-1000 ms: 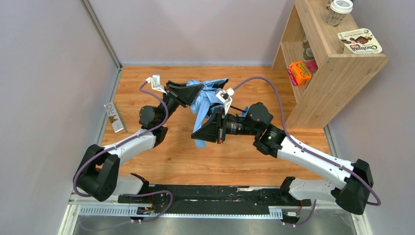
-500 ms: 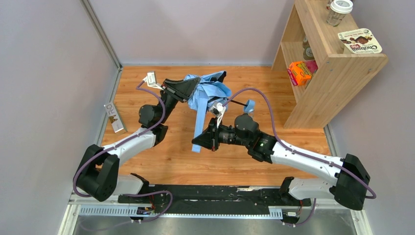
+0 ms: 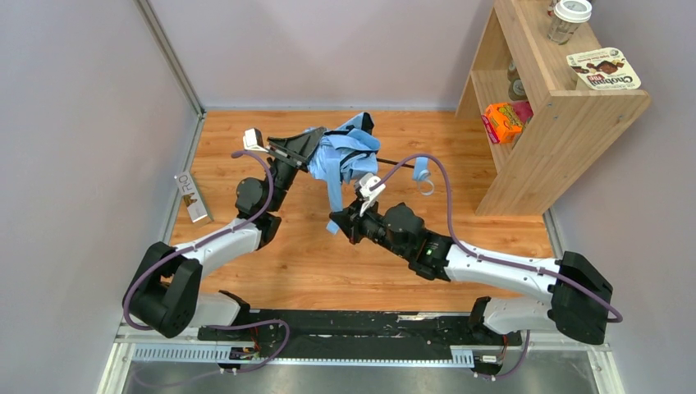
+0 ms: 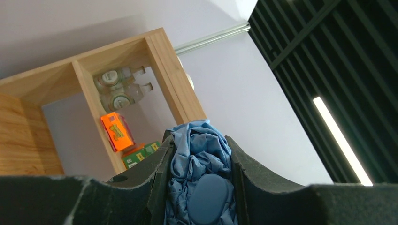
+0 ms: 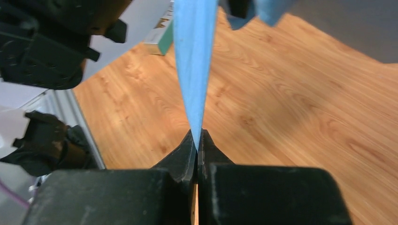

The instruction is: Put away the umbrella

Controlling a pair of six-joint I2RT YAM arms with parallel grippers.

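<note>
The umbrella [image 3: 343, 152] is a crumpled sky-blue canopy held above the wooden floor at the back centre. Its dark shaft runs right to a small light blue handle with a strap [image 3: 421, 174]. My left gripper [image 3: 310, 149] is shut on the bunched canopy, which fills the gap between its fingers in the left wrist view [image 4: 202, 180]. My right gripper [image 3: 338, 222] is shut on the tip of a hanging strip of canopy fabric [image 5: 194, 56], pulled taut down from the bundle.
A wooden shelf unit [image 3: 566, 115] stands at the right with an orange box [image 3: 502, 121], bottles and a cup on it. A small flat box [image 3: 191, 197] lies by the left wall. Grey walls close the back and left.
My right gripper has moved down, drawing the fabric strip taut. The left gripper moved the bundle slightly leftward, and the handle came into full view on the right.
</note>
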